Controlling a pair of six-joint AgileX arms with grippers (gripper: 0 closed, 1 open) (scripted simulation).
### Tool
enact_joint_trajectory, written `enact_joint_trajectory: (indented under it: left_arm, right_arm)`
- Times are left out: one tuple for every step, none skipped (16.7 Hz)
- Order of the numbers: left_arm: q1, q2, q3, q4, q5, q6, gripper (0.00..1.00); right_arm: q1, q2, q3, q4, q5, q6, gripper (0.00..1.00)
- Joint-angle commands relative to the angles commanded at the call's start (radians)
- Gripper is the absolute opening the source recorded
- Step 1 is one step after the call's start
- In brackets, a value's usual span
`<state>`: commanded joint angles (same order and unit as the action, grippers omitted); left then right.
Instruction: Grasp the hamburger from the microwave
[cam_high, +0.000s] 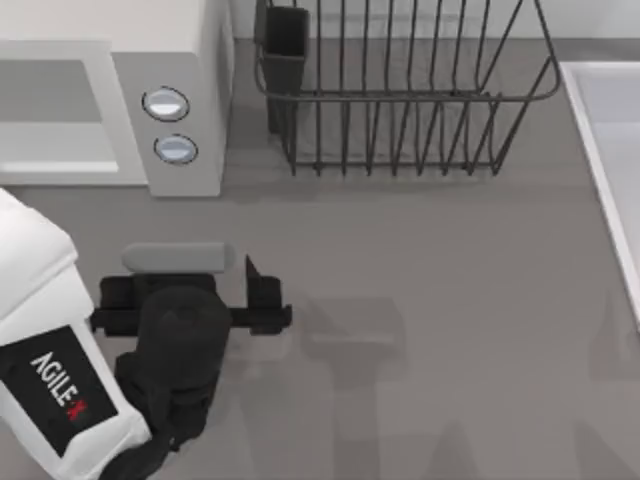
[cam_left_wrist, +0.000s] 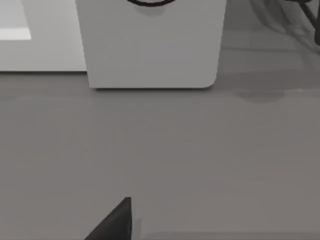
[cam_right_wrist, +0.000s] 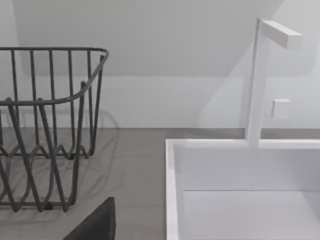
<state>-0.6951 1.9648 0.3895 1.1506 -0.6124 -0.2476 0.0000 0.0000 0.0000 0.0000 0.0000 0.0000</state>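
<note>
Grey counter (cam_high: 420, 280) carries the large white boxy microwave (cam_high: 170, 60) at its far left corner, beside a black wire dish rack (cam_high: 400, 100). I see my left gripper (cam_high: 262, 295) near the counter's left edge before the microwave, empty; how far it gapes I cannot tell.

The left arm (cam_high: 45, 375) wears a white boxy shell with a black panel lettered AGILEX in white, its last letter red. Its wrist is a matte black rounded cylinder carrying a pale grey bar and the black, angular left gripper (cam_high: 255, 290)
</note>
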Motion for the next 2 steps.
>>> enact_joint_trajectory:
  left_arm:
    - [0.0,0.0,0.0,0.0,0.0,0.0,1.0]
    - [0.0,0.0,0.0,0.0,0.0,0.0,1.0]
  right_arm:
    - [0.0,0.0,0.0,0.0,0.0,0.0,1.0]
    - [0.0,0.0,0.0,0.0,0.0,0.0,1.0]
